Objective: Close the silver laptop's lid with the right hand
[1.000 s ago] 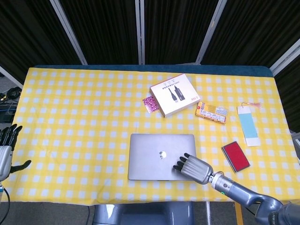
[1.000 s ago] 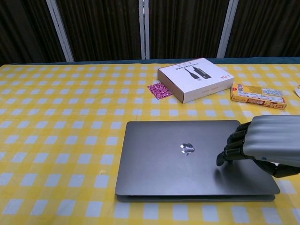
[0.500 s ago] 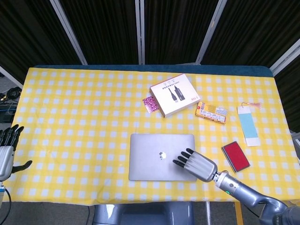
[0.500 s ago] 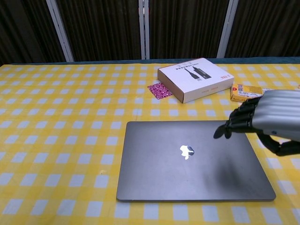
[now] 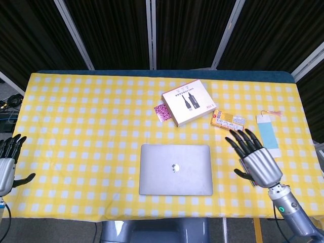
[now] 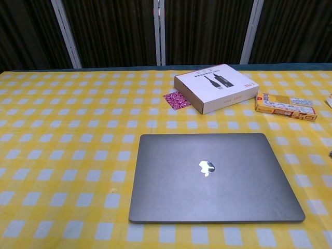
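The silver laptop (image 5: 175,169) lies flat on the yellow checked cloth with its lid down, and its logo faces up; the chest view also shows the laptop (image 6: 212,176) shut. My right hand (image 5: 255,159) hovers to the right of it, apart from it, fingers spread and holding nothing. It covers the red item that lay there. The chest view shows at most a fingertip at its right edge. My left hand (image 5: 7,164) hangs off the table's left edge, fingers apart and empty.
A white cable box (image 5: 188,103) and a small pink card (image 5: 162,112) lie behind the laptop. A yellow packet (image 5: 229,121) and a light-blue bookmark (image 5: 267,132) sit at the right. The table's near edge is just below the laptop.
My right hand has lifted off the laptop lid and swung right, away from it, with its fingers spreading. The lid went fully flat. The left hand stayed put.
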Action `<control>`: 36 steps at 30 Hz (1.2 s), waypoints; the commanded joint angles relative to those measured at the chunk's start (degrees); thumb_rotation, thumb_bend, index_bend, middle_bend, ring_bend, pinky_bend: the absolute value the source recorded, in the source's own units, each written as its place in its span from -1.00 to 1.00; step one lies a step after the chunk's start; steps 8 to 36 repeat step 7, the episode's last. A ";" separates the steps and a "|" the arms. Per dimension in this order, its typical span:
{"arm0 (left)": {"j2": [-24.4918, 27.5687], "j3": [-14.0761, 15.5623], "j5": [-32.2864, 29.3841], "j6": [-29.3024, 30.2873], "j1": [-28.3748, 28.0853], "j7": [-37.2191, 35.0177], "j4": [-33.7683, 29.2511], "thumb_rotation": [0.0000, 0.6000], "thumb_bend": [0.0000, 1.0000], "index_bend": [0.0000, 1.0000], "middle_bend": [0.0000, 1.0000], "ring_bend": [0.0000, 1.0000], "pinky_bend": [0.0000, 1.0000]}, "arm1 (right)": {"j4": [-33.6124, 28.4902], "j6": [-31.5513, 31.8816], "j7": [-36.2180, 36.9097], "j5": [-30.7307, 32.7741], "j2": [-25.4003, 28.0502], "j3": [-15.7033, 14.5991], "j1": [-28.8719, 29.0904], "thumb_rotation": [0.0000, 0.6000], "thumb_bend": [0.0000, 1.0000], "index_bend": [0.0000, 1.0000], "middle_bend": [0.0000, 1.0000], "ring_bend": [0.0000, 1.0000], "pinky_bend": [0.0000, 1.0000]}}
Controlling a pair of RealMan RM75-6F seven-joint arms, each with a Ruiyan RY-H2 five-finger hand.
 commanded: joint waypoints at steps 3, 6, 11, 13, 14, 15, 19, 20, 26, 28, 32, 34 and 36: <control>-0.63 0.16 0.59 0.25 0.03 -0.69 0.79 1.00 -1.00 -1.00 -1.00 -1.00 -1.00 | 3.66 3.04 3.83 6.77 -2.26 2.00 -5.69 1.00 -1.00 -1.00 -1.00 -1.00 -1.00; -0.76 0.23 0.81 0.37 0.09 -0.87 0.98 1.00 -1.00 -1.00 -1.00 -1.00 -1.00 | 5.36 3.61 3.59 8.04 -3.49 2.57 -7.03 1.00 -1.00 -1.00 -1.00 -1.00 -1.00; -0.76 0.26 0.94 0.48 0.14 -0.94 1.00 1.00 -1.00 -1.00 -1.00 -1.00 -1.00 | 6.01 3.66 3.33 8.21 -3.87 2.68 -7.40 1.00 -1.00 -1.00 -1.00 -1.00 -1.00; -0.76 0.26 0.94 0.48 0.14 -0.94 1.00 1.00 -1.00 -1.00 -1.00 -1.00 -1.00 | 6.01 3.66 3.33 8.21 -3.87 2.68 -7.40 1.00 -1.00 -1.00 -1.00 -1.00 -1.00; -0.76 0.26 0.94 0.48 0.14 -0.94 1.00 1.00 -1.00 -1.00 -1.00 -1.00 -1.00 | 6.01 3.66 3.33 8.21 -3.87 2.68 -7.40 1.00 -1.00 -1.00 -1.00 -1.00 -1.00; -0.76 0.26 0.94 0.48 0.14 -0.94 1.00 1.00 -1.00 -1.00 -1.00 -1.00 -1.00 | 6.01 3.66 3.33 8.21 -3.87 2.68 -7.40 1.00 -1.00 -1.00 -1.00 -1.00 -1.00; -0.76 0.26 0.94 0.48 0.14 -0.94 1.00 1.00 -1.00 -1.00 -1.00 -1.00 -1.00 | 6.01 3.66 3.33 8.21 -3.87 2.68 -7.40 1.00 -1.00 -1.00 -1.00 -1.00 -1.00; -0.76 0.26 0.94 0.48 0.14 -0.94 1.00 1.00 -1.00 -1.00 -1.00 -1.00 -1.00 | 6.01 3.66 3.33 8.21 -3.87 2.68 -7.40 1.00 -1.00 -1.00 -1.00 -1.00 -1.00; -0.76 0.26 0.94 0.48 0.14 -0.94 1.00 1.00 -1.00 -1.00 -1.00 -1.00 -1.00 | 6.01 3.66 3.33 8.21 -3.87 2.68 -7.40 1.00 -1.00 -1.00 -1.00 -1.00 -1.00; -0.76 0.26 0.94 0.48 0.14 -0.94 1.00 1.00 -1.00 -1.00 -1.00 -1.00 -1.00 | 6.01 3.66 3.33 8.21 -3.87 2.68 -7.40 1.00 -1.00 -1.00 -1.00 -1.00 -1.00; -0.76 0.26 0.94 0.48 0.14 -0.94 1.00 1.00 -1.00 -1.00 -1.00 -1.00 -1.00 | 6.01 3.66 3.33 8.21 -3.87 2.68 -7.40 1.00 -1.00 -1.00 -1.00 -1.00 -1.00; -0.76 0.26 0.94 0.48 0.14 -0.94 1.00 1.00 -1.00 -1.00 -1.00 -1.00 -1.00 | 6.01 3.66 3.33 8.21 -3.87 2.68 -7.40 1.00 -1.00 -1.00 -1.00 -1.00 -1.00; -0.76 0.26 0.94 0.48 0.14 -0.94 1.00 1.00 -1.00 -1.00 -1.00 -1.00 -1.00 | 6.01 3.66 3.33 8.21 -3.87 2.68 -7.40 1.00 -1.00 -1.00 -1.00 -1.00 -1.00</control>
